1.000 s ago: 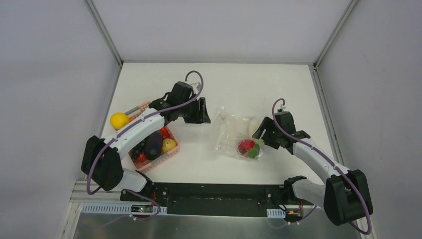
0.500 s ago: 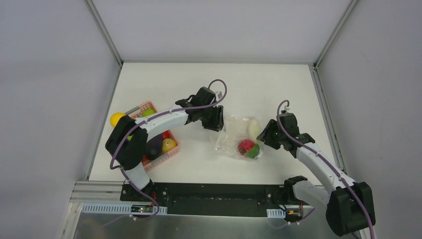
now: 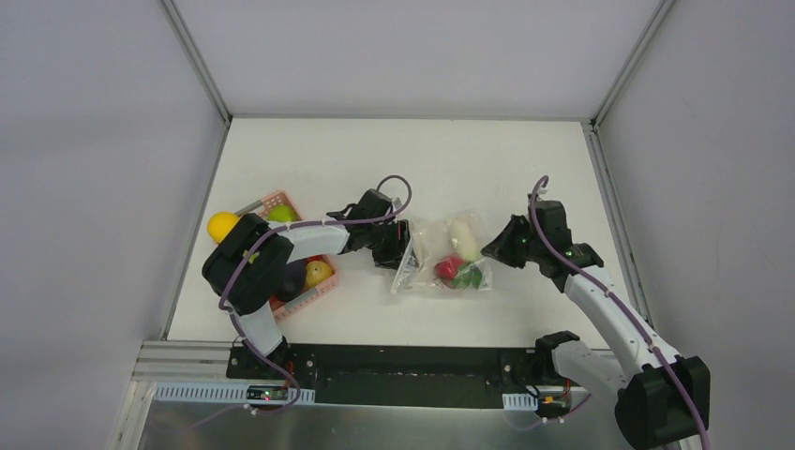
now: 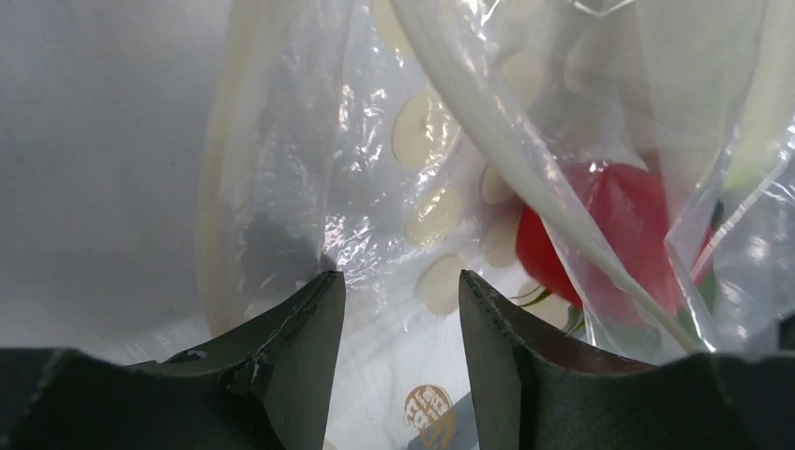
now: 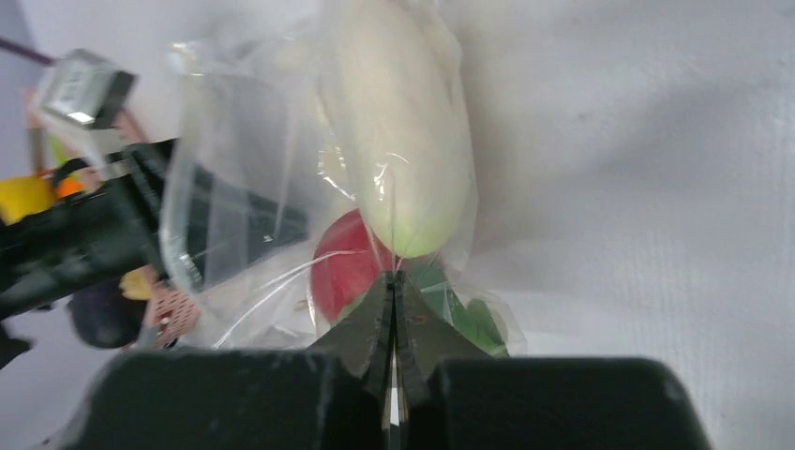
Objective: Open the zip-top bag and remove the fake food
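The bag (image 3: 441, 258) is a clear, crinkly plastic pouch lying mid-table between the two grippers, its film creased and glossy. Inside sit a smooth, elongated white vegetable (image 5: 403, 141), a round red tomato (image 4: 609, 234) and a small dark-green bunch (image 3: 472, 277). The right gripper (image 5: 392, 281) has its jaws pressed fully together, pinching the bag's thin near edge. The left gripper (image 4: 398, 281) stands part-open, with wrinkled film between its dark ridged fingers, unclamped. Further left, a pink slatted basket (image 3: 314, 291) rests on the white table (image 3: 487, 159).
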{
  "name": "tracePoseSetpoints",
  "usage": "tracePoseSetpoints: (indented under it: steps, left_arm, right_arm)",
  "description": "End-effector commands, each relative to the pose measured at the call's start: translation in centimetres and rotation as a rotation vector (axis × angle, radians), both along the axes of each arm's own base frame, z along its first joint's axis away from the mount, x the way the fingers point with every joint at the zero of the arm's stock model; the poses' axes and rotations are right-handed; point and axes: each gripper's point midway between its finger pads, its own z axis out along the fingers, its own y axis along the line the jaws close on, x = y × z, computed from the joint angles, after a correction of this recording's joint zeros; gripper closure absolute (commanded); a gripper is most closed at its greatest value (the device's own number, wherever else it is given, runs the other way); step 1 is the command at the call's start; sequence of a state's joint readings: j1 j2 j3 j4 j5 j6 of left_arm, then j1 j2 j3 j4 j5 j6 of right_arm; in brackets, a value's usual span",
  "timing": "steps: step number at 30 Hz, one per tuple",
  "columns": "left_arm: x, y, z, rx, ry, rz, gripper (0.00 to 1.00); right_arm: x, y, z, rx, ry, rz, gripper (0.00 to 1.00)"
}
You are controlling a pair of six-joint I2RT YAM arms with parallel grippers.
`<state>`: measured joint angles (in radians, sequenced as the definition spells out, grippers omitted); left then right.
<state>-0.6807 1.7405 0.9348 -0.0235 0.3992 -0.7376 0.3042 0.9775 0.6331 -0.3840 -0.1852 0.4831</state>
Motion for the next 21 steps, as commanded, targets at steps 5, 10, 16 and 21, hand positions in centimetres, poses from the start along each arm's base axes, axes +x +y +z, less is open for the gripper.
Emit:
tracePoseSetpoints:
  steps: [5, 10, 16, 21]
  left_arm:
    - [0.8, 1.3, 0.5, -0.142, -0.027, 0.121, 0.47]
    - [0.2, 1.0, 1.3, -0.209, -0.047, 0.101, 0.41]
    - [0.4, 0.8, 3.2, -0.267, -0.111, 0.104, 0.34]
    - [0.9, 0.5, 4.6, -0.291, -0.167, 0.112, 0.18]
  right_arm:
    - [1.2, 1.9, 6.9, 0.092, -0.168, 0.096, 1.00]
    - [1.0, 0.7, 3.7, 0.035, -0.095, 0.040, 1.00]
    - [0.5, 0.2, 0.4, 0.009, -0.039, 0.007, 1.00]
    - [0.3, 0.2, -0.8, 0.007, -0.019, 0.012, 1.00]
